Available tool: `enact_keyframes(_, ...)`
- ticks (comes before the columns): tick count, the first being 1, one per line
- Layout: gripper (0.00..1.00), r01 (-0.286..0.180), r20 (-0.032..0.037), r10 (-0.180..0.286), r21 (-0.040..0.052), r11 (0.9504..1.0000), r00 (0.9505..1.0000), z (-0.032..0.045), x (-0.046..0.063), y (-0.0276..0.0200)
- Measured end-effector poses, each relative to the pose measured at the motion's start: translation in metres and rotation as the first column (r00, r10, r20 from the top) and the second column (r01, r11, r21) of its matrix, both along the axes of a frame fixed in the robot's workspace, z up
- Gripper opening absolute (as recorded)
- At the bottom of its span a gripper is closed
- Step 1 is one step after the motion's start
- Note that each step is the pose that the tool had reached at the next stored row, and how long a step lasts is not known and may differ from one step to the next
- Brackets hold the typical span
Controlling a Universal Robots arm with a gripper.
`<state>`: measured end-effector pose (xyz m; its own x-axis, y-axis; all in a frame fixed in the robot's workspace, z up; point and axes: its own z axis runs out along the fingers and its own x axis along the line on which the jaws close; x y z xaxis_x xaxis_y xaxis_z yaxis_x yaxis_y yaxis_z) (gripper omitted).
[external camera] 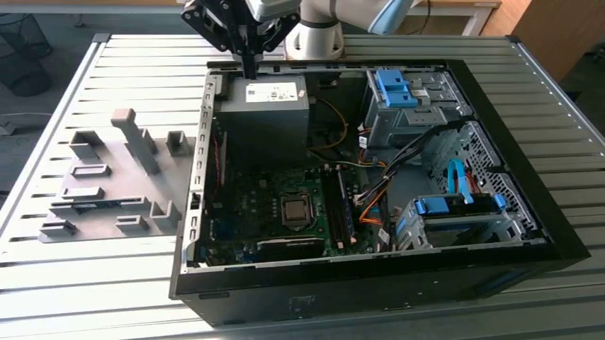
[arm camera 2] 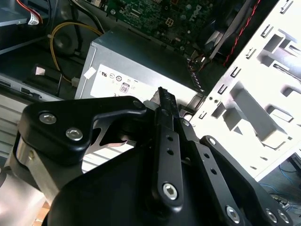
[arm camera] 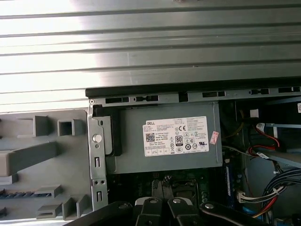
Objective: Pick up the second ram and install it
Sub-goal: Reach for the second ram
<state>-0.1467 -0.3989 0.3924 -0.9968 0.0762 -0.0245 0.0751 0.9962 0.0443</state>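
The second ram (external camera: 95, 206) sits in a low slotted holder on the grey fixture plate (external camera: 113, 152), which lies on the slatted tabletop (external camera: 142, 57) at the exterior view's left of the open computer case (external camera: 359, 297). The ram is well apart from the arm. It stands on its long edge, so little shows beyond a thin green strip with pale blue patches. Its long axis runs across the exterior view from left to right, roughly square to the side wall of the case. In the first wrist view the same strip (arm camera: 26, 194) lies in its slot among the grey blocks, just outside the case's metal flange. Which end is which cannot be told.

The claw (external camera: 249, 69) hangs with its fingers pointing straight down over the far corner of the power supply (external camera: 265, 106), near the case's rear wall. Its fingers are pressed together with nothing pinched between them. In the second wrist view the claw (arm camera 2: 163, 94) shows as one narrow black bar above the labelled top of the power supply (arm camera 2: 136, 66). In the first wrist view the claw (arm camera: 161, 180) lies just beyond the power supply's (arm camera: 164, 141) inner edge, over the motherboard (external camera: 274, 198).
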Motion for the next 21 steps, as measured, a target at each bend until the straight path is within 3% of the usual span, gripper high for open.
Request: enact_keyframes(21,0.11,0.000,0.0000,0.000,0.0001,1.0000,1.0000,-0.0007,-0.012,0.0000)
